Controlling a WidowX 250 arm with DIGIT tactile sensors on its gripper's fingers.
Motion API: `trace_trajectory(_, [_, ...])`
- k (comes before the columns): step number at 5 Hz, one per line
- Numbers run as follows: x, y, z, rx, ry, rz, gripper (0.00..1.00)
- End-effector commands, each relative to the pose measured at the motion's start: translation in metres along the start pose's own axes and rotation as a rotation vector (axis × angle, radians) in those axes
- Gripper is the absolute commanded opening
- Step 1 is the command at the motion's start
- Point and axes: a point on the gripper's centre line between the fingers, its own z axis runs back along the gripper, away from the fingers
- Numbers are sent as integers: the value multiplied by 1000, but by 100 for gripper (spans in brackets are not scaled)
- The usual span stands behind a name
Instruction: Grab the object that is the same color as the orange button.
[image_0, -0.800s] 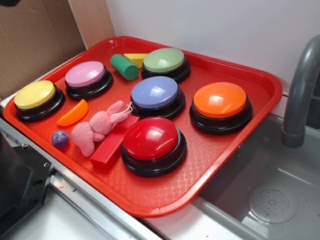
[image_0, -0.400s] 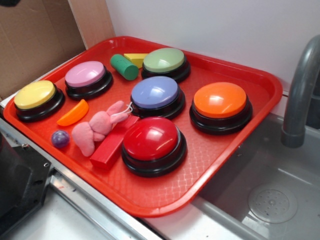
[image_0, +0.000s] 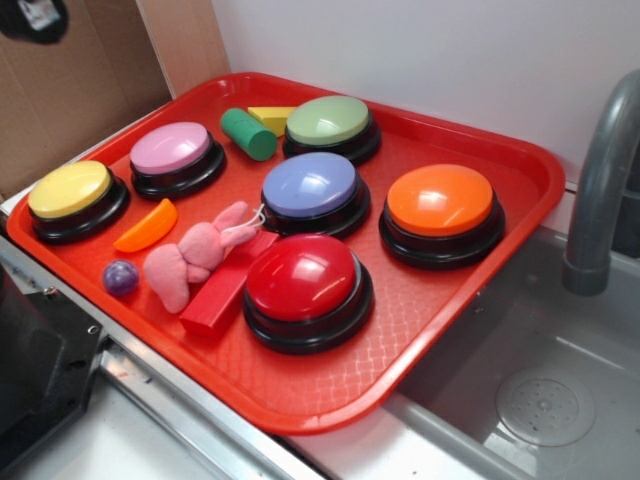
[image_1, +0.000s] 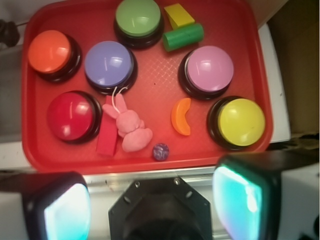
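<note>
The small orange half-moon piece (image_1: 181, 116) is seen lying flat on the red tray (image_1: 155, 80), between the pink button (image_1: 209, 69) and the yellow button (image_1: 241, 121). It is up ahead of the gripper (image_1: 152, 200), a bit nearer the right finger (image_1: 239, 195), and well apart from it. The gripper's fingers are spread wide with nothing held. The orange button (image_1: 49, 51) is found at the far left corner. A pink bunny (image_1: 130, 128) and a purple ball (image_1: 160, 151) are placed nearer.

Black tool (image_1: 152, 200), teal-lit finger pads (image_1: 237, 192), visible screws
</note>
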Motion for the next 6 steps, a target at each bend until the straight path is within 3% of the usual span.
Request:
trace_trajectory(1, [22, 17, -47, 62, -65, 181, 100])
trace_trajectory(3, [25, 42, -106, 68, -79, 320, 100])
trace_trajectory(5, [22, 47, -150, -10, -11, 406, 100])
trace_trajectory(6, [20, 46, -168, 8, 22, 441, 100])
